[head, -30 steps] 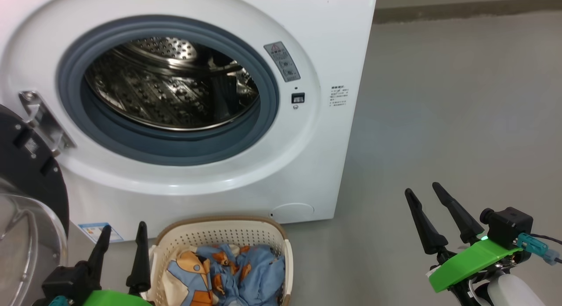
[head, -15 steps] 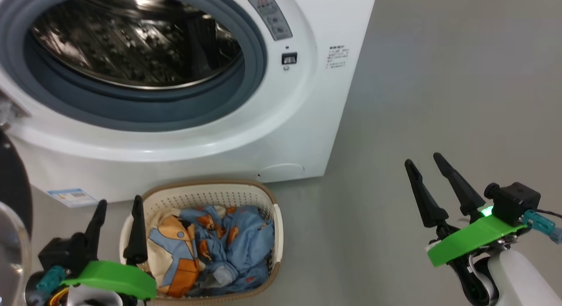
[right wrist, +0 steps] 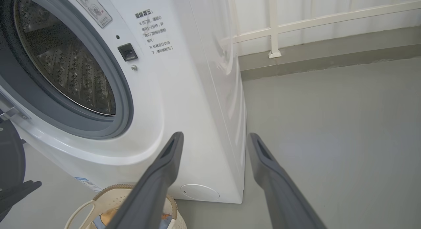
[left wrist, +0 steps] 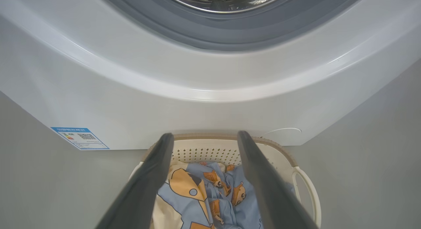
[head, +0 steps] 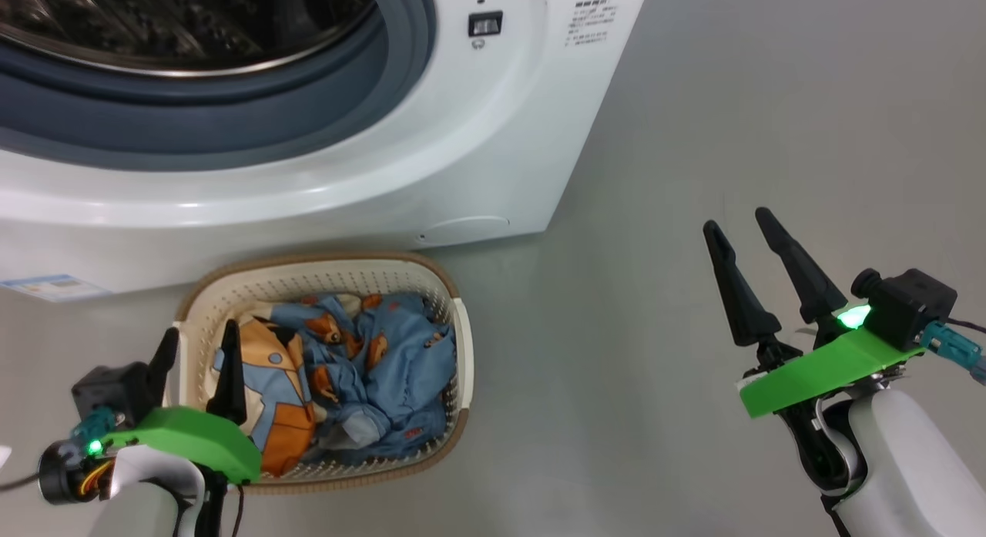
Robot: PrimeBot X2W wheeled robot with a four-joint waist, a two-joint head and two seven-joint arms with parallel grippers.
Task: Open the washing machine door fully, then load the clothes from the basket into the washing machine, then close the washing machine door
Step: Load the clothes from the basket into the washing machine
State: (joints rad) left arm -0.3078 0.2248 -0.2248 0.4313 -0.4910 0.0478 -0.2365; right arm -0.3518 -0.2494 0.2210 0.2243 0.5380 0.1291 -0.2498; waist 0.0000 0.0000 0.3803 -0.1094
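The washing machine [head: 477, 136] stands open at the top left, with its grey-blue gasket [head: 231, 129] around the steel drum [right wrist: 65, 68]. The washing machine door [right wrist: 10, 156] shows as a black rim swung out at the left edge of the right wrist view. On the floor before the machine sits the cream basket [head: 323, 279], holding the blue, cream and orange clothes [head: 370, 360]. My left gripper [head: 200, 330] is open just above the basket's left side, its fingers [left wrist: 151, 176] framing the clothes [left wrist: 210, 189]. My right gripper [head: 736, 219] is open over bare floor far to the right, holding nothing.
A blue label sticker [head: 50, 286] is on the machine's lower left front, a round service cover [head: 462, 229] at its lower right. Grey floor [head: 616, 329] stretches between basket and right arm. A white railing [right wrist: 273, 25] and low wall kerb run behind the machine.
The head camera has tilted down: the machine has slid up the picture and the whole basket has come into it. Both grippers stay open and hold nothing.
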